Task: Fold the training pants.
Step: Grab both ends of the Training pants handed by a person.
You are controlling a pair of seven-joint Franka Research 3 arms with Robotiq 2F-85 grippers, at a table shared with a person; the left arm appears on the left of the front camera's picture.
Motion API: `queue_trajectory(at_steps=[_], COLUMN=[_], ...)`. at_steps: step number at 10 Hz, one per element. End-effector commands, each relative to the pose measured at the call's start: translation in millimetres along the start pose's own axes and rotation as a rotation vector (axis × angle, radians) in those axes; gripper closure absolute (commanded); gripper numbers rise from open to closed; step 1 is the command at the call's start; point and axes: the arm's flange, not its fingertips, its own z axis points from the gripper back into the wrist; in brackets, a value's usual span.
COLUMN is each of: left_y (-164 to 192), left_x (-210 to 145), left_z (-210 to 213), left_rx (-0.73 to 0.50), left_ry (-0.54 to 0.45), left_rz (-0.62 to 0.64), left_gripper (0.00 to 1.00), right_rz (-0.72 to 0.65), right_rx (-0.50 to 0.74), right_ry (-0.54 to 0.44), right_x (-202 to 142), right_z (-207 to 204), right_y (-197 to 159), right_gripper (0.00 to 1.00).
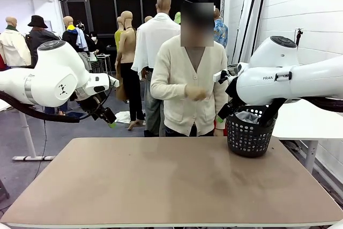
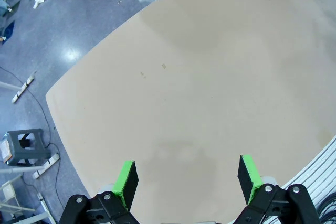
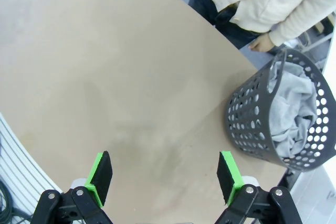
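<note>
The light grey training pants (image 3: pixel 294 114) lie bunched inside the black perforated basket (image 3: pixel 252 121), which stands at the far right of the table (image 1: pixel 171 181); a strip of grey cloth (image 1: pixel 247 115) shows at the basket's rim (image 1: pixel 248 138) in the front view. My left gripper (image 2: pixel 187 179) hangs open high above the table's left part, its tip (image 1: pixel 110 120) raised off the left edge. High over the table, my right gripper (image 3: pixel 165 174) is open with nothing between its green pads; the basket is off to its right. A person (image 1: pixel 188 87) in a cream cardigan stands at the far side.
The brown tabletop (image 2: pixel 210 77) is bare apart from the basket. The person's hand (image 3: pixel 261 42) rests near the basket's far side. A grey stool (image 2: pixel 22 145) stands on the floor beyond the table's left edge. Another white table (image 1: pixel 300 122) stands to the right.
</note>
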Motion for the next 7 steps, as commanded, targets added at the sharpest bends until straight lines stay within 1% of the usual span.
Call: queue_trajectory(at_steps=[1, 7], left_y=[1.1, 1.1], left_x=[1.0, 1.0], left_z=[1.9, 1.9], left_rx=[-0.002, -0.002], left_ry=[0.003, 0.003], left_rz=[-0.001, -0.001], left_gripper=[0.0, 0.0], right_rz=[-0.001, -0.001], right_rx=[0.002, 0.002], right_ry=[0.001, 0.001], right_x=[-0.3, -0.3], right_z=[-0.9, -0.9], right_y=[-0.5, -0.5], right_gripper=[0.0, 0.0])
